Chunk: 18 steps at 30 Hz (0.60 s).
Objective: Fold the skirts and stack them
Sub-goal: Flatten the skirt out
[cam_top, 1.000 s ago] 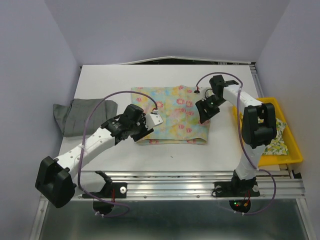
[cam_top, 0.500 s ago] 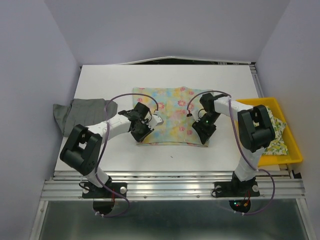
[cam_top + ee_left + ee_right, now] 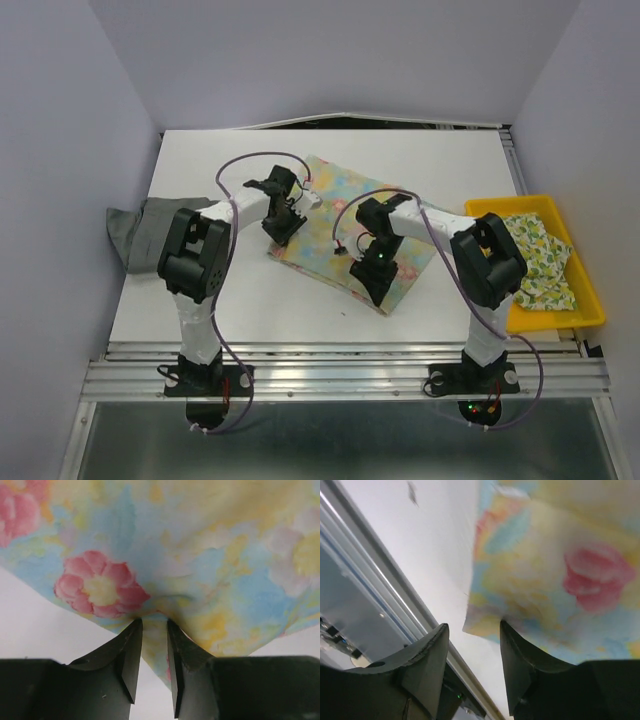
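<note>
The pastel floral skirt (image 3: 325, 203) lies flat and skewed in the middle of the table. My left gripper (image 3: 283, 222) is shut on a pinch of its left edge; in the left wrist view the cloth (image 3: 165, 555) bunches between the jaws (image 3: 153, 622). My right gripper (image 3: 378, 285) is open at the skirt's near corner. In the right wrist view (image 3: 473, 625) that corner (image 3: 485, 622) lies between the spread fingers. The grey skirt (image 3: 145, 228) lies crumpled at the table's left edge. The pale green-yellow print skirt (image 3: 545, 255) lies in the tray.
The yellow plastic tray (image 3: 510, 205) sits at the right edge of the white table (image 3: 240, 290). A metal rail (image 3: 350, 365) runs along the near edge, close behind my right gripper. Purple cables loop above both arms.
The floral skirt has turned clockwise on the table. My left gripper moved away from the bases with its edge. My right gripper moved nearer and left to the near corner.
</note>
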Each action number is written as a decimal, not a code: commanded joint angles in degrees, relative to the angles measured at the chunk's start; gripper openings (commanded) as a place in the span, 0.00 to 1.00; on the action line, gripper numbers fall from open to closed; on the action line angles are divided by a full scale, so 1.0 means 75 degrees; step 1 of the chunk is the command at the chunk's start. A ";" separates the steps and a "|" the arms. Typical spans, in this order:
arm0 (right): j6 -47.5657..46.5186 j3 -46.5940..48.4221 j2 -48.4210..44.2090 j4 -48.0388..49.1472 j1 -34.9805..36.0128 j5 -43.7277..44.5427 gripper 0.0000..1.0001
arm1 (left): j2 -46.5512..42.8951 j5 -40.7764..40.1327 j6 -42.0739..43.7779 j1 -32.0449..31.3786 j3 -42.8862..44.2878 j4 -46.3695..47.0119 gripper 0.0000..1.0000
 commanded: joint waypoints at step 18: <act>0.0747 0.4067 0.2097 0.1118 -0.3511 0.1242 0.51 | -0.0201 0.1677 -0.0484 0.1241 0.2280 -0.0331 0.49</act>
